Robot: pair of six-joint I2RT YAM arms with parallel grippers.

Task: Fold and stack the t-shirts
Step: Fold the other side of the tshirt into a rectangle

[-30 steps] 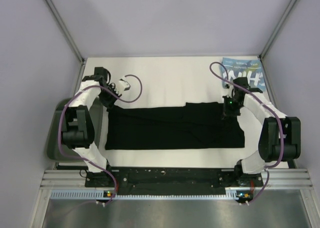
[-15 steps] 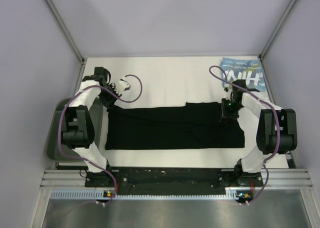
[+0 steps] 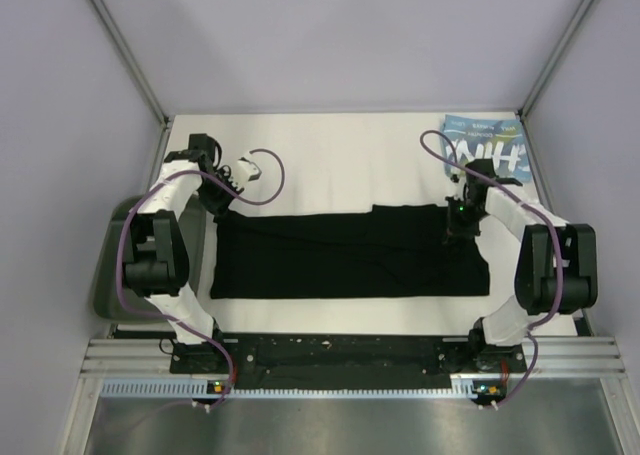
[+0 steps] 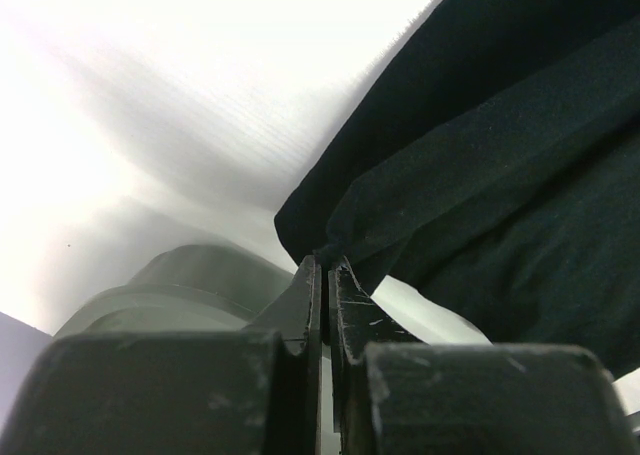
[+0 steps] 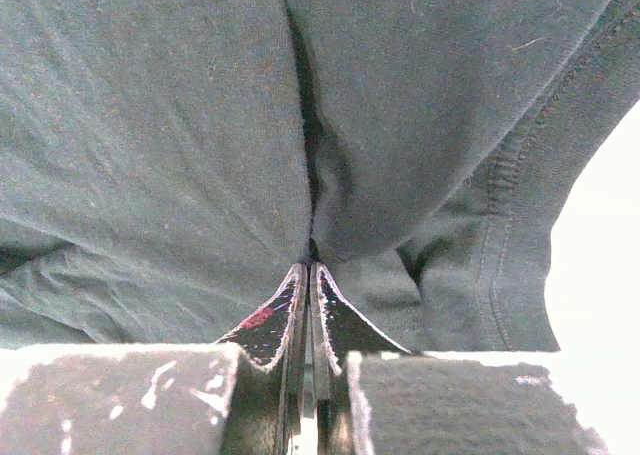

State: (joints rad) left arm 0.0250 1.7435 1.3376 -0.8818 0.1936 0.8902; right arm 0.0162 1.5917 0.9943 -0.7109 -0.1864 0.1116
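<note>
The black t-shirt (image 3: 350,252) lies as a long flat band across the middle of the white table. My left gripper (image 3: 222,208) is at its far left corner. In the left wrist view the left gripper (image 4: 325,265) has its jaws shut on the tip of that black corner (image 4: 480,165). My right gripper (image 3: 458,227) is on the shirt's far right part. In the right wrist view the right gripper (image 5: 311,267) is shut, pinching a ridge of the black fabric (image 5: 180,145). The light blue t-shirt (image 3: 487,147) with white letters lies at the back right, apart from both grippers.
A dark green tray (image 3: 108,265) sits on the table at its left edge; it also shows below the shirt corner in the left wrist view (image 4: 180,275). Grey walls enclose the table on three sides. The arm bases stand on the rail (image 3: 340,353) at the near edge.
The right arm's elbow has shifted slightly while its gripper stays on the shirt. The left arm and the shirts have not visibly moved.
</note>
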